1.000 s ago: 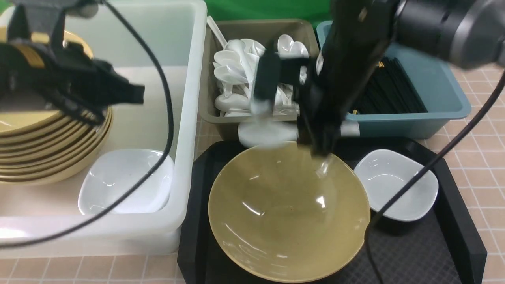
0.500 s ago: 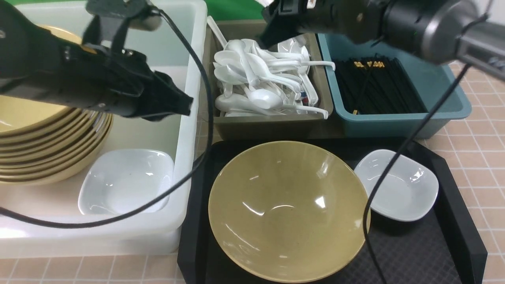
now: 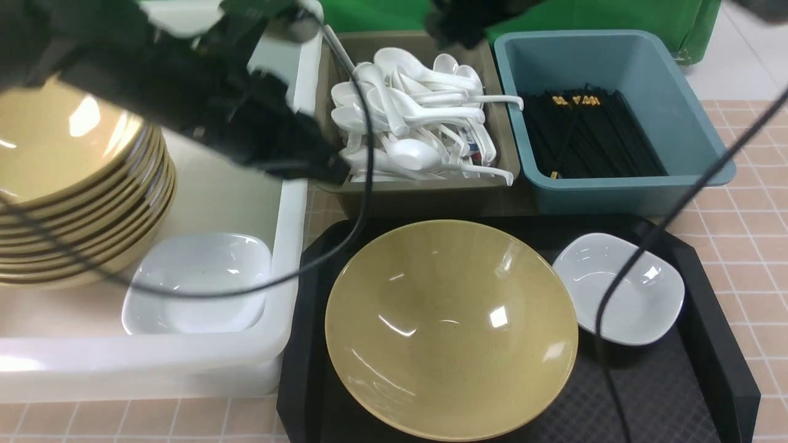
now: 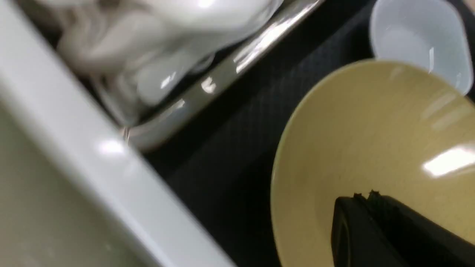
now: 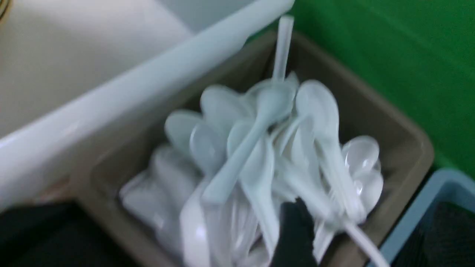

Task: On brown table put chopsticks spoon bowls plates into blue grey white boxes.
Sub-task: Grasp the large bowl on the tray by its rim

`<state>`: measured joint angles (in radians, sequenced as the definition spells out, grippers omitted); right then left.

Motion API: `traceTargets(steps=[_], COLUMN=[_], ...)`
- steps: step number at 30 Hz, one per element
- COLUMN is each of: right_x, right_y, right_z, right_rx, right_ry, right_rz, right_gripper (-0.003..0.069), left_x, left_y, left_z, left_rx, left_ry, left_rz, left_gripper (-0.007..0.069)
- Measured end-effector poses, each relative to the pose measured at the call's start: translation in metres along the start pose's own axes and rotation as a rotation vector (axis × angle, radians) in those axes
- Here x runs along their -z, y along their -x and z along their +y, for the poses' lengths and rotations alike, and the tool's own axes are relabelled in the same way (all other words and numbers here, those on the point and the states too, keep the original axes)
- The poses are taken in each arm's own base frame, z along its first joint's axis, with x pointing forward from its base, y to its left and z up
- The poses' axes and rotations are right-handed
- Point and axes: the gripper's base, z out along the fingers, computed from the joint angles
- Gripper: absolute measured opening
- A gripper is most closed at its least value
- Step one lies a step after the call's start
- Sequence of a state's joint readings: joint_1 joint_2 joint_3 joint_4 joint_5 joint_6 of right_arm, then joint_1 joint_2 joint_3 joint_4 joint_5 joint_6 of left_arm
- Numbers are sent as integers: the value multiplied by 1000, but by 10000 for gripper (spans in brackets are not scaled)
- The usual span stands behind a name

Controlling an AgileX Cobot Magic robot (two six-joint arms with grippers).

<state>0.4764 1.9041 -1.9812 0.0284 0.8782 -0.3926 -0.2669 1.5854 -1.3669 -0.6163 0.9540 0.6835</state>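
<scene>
A yellow bowl (image 3: 449, 326) and a small white plate (image 3: 619, 289) sit on the black tray (image 3: 708, 369). The grey box (image 3: 425, 197) holds a heap of white spoons (image 3: 406, 123). Black chopsticks (image 3: 591, 135) lie in the blue box (image 3: 677, 123). The white box (image 3: 289, 246) holds stacked yellow bowls (image 3: 68, 184) and a white plate (image 3: 197, 283). My left gripper (image 4: 365, 195) is shut and empty, hanging above the far rim of the tray's bowl (image 4: 371, 141). My right gripper (image 3: 458, 27) hovers over the spoons; one black finger (image 5: 295, 226) shows, set wide, holding nothing.
The tiled brown table (image 3: 757, 203) shows to the right of the tray and along the front edge. A green backdrop (image 3: 381, 15) stands behind the boxes. Black cables (image 3: 615, 295) hang across the tray's plate and the white box.
My right gripper carried a spoon up from the tray's bowl to the grey box and let it go there. My left arm swung right from over the white box toward the tray.
</scene>
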Motion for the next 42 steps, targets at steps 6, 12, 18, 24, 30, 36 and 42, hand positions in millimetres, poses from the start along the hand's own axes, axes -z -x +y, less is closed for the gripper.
traceTargets(steps=[6, 12, 18, 24, 30, 36, 42], right_x=[24, 59, 96, 103, 98, 90, 90], right_y=[-30, -51, -59, -63, -64, -66, -65], right_z=[9, 22, 30, 31, 31, 31, 31], right_rx=[25, 7, 51, 67, 70, 69, 83], right_ry=[126, 201, 227, 218, 220, 226, 228], right_rz=[307, 328, 283, 284, 292, 306, 304], right_gripper=[206, 73, 54, 54, 58, 59, 63], left_x=[-30, -71, -101, -125, -143, -159, -142], left_y=[32, 24, 16, 12, 0, -14, -7], left_z=[-16, -32, -30, -17, -10, -8, -16], left_rx=[-128, -199, -242, -211, -167, -102, -73], left_ry=[1, 17, 100, 165, 178, 141, 108], left_rz=[59, 306, 380, 387, 462, 558, 550], left_gripper=[62, 281, 438, 481, 466, 250, 95])
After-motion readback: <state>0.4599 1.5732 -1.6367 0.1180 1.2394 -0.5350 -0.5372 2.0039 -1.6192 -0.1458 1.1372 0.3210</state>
